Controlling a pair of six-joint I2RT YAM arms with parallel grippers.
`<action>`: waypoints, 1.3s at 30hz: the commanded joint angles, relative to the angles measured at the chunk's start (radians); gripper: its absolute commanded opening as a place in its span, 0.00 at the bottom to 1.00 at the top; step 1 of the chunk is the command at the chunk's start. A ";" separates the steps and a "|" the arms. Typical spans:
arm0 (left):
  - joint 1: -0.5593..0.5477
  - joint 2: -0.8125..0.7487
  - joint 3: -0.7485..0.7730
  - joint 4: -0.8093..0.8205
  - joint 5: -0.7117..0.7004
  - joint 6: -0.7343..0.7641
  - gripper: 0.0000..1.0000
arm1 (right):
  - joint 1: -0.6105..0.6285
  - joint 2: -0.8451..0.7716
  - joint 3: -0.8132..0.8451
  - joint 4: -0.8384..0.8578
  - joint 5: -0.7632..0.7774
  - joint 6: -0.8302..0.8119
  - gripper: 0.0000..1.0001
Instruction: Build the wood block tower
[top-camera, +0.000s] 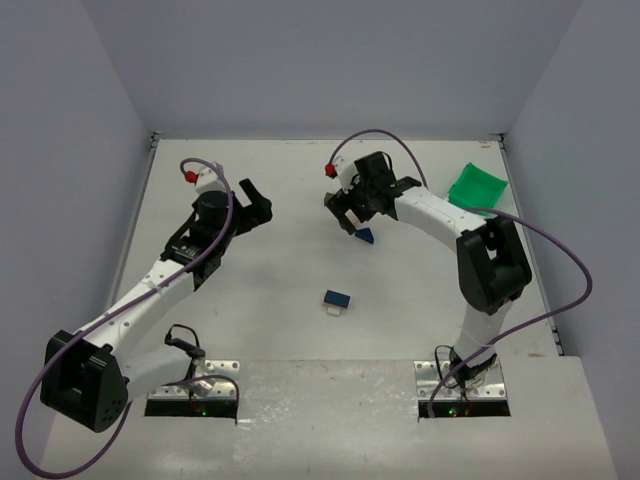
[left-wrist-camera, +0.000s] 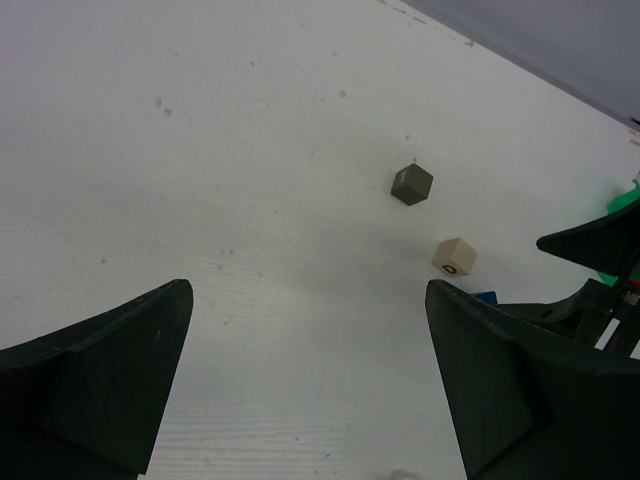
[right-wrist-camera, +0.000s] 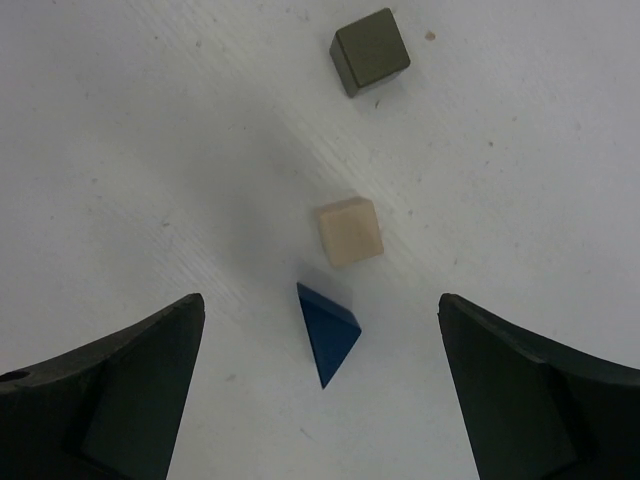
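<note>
Presently left gripper (left-wrist-camera: 308, 292) and right gripper (right-wrist-camera: 320, 300) gape wide, empty.

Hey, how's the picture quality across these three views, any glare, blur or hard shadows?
Top view: even, soft light, no glare on the table, only faint shadows. Right wrist view: grey block, beige block and blue wedge are sharp, with soft shadows beside them. Left wrist view: the blocks are small but clear; the dark jaws show little detail.
</note>
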 joint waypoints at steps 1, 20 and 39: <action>0.003 0.020 0.024 0.021 -0.045 -0.002 1.00 | -0.010 0.087 0.115 -0.001 -0.067 -0.153 0.99; 0.003 0.070 0.048 0.013 -0.068 -0.006 1.00 | -0.081 0.286 0.248 -0.095 -0.182 -0.179 0.65; 0.003 0.073 0.056 0.015 -0.027 0.006 1.00 | -0.075 0.205 0.216 -0.102 -0.226 -0.194 0.15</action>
